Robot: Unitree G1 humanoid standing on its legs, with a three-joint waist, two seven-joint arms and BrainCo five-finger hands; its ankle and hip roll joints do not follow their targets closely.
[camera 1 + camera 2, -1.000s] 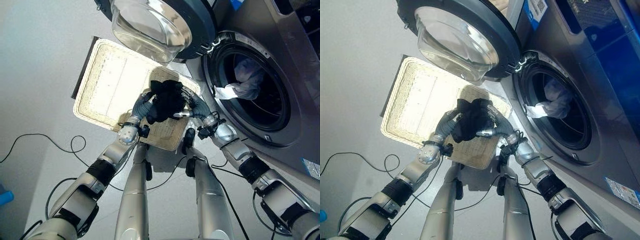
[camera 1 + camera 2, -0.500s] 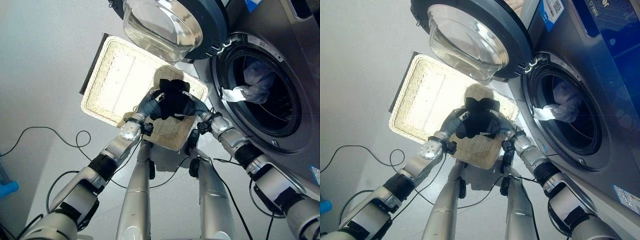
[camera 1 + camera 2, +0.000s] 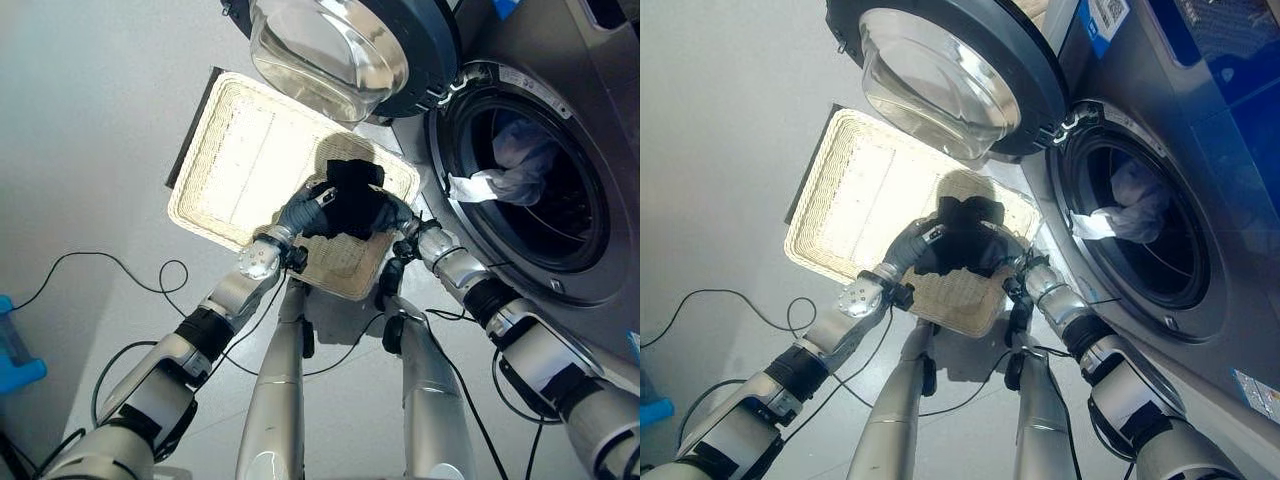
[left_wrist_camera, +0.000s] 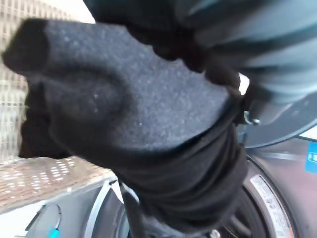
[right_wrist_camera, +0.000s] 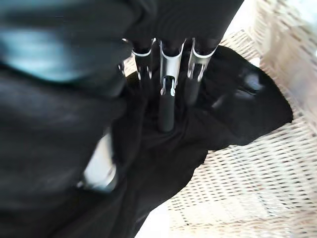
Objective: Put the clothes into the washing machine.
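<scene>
Grey floor (image 3: 90, 130), wicker basket (image 3: 240, 160) beside open washing machine (image 3: 540, 170). Black garment (image 3: 352, 200) bunched above basket's near corner, clamped in left hand, fingers of right hand just starting to close on cloth. White clothes (image 3: 500, 175) inside drum.

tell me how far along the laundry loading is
Done: the washer door stands open and a pale garment already lies in the drum. In hand: the left hand holds a black garment over the wicker basket, the right hand just closing on it. Left: carrying it across into the drum.
</scene>
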